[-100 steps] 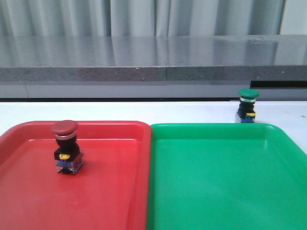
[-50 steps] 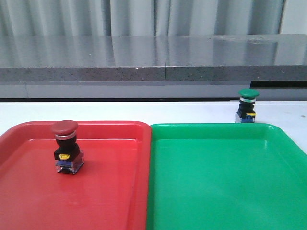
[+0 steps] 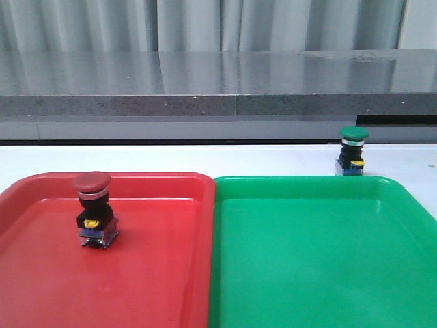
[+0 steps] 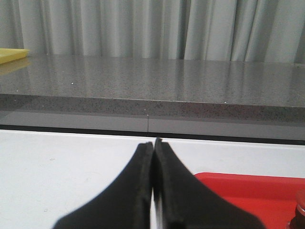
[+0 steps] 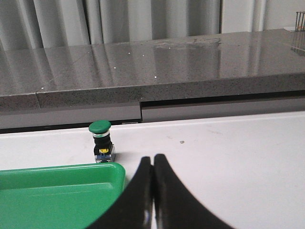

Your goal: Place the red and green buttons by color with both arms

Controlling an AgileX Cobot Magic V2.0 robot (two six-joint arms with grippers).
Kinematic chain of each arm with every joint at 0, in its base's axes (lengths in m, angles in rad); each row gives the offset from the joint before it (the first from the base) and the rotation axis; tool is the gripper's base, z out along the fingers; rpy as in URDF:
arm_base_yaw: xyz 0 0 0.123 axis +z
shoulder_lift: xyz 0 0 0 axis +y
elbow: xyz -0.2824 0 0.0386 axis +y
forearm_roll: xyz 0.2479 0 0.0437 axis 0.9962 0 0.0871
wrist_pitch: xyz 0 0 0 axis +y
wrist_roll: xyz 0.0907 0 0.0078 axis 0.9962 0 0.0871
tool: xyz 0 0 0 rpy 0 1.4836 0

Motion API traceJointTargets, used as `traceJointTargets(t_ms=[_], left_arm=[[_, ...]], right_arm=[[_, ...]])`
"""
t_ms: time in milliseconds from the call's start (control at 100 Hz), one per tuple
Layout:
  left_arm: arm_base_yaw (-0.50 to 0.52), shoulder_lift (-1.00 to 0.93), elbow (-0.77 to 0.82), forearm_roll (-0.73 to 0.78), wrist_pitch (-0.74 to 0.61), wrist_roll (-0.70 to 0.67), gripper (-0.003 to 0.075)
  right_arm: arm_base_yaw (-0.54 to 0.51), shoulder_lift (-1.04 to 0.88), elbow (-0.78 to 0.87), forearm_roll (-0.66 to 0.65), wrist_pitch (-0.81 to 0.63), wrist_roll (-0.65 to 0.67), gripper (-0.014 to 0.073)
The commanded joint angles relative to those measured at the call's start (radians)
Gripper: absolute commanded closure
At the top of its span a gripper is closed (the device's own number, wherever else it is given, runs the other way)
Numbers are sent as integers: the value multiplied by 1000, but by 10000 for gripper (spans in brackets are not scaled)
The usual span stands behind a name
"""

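Note:
The red button (image 3: 93, 208) stands upright in the red tray (image 3: 157, 273), near its far left; a sliver of it shows in the left wrist view (image 4: 300, 207). The green button (image 3: 352, 151) stands upright on the white table just behind the green tray (image 3: 321, 266), toward its right; it also shows in the right wrist view (image 5: 101, 140). My left gripper (image 4: 153, 142) is shut and empty, over the white table left of the red tray (image 4: 257, 191). My right gripper (image 5: 153, 158) is shut and empty, near the green tray's corner (image 5: 95, 176), apart from the green button. Neither arm shows in the front view.
The two trays lie side by side, touching, at the front of the white table (image 3: 205, 158). A grey stone counter (image 3: 218, 89) runs along the back, with curtains behind. A yellow object (image 4: 10, 55) lies on the counter at the far left in the left wrist view.

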Motion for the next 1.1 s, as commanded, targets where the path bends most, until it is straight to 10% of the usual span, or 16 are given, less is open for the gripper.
traceJointTargets(t_ms=[0, 1090], left_arm=[[-1, -32, 12, -1, -83, -9, 741], [-1, -32, 12, -1, -83, -9, 741]], right_arm=[[-5, -7, -73, -11, -59, 0, 657], [57, 1005, -946, -11, 281, 1, 657]])
